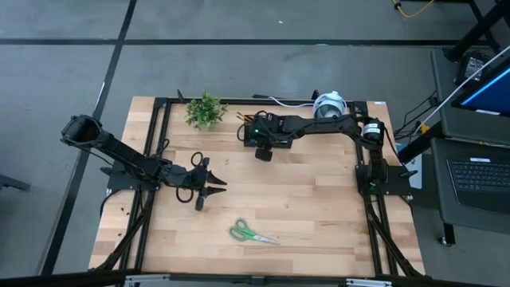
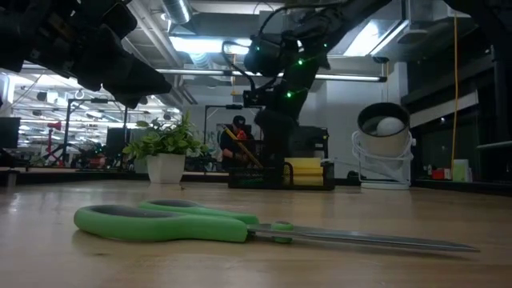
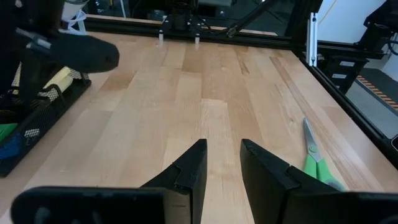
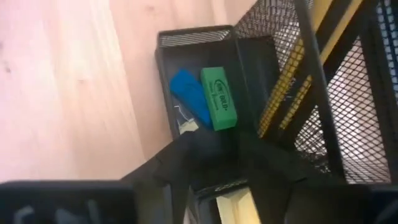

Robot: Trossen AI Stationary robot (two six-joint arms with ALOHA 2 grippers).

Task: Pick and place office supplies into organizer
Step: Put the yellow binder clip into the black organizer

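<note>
A: Green scissors (image 1: 253, 233) lie alone on the counter (image 1: 319, 207), well apart from the organizer (image 1: 256, 131).

B: Mostly done: erasers and pencils inside. Right gripper (image 1: 264, 153) hovers there, jaws apart; left gripper (image 1: 209, 190) empty, slightly parted.

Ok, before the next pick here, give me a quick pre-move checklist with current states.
1. Scissors lie free on the table: ok.
2. Left tool open, nothing between its fingers: ok.
3. Right tool clear of the organizer: not ok, it hangs directly over it.
4. Right tool empty: ok.
5. Blue piece and green piece sit in the low compartment: ok.
</note>
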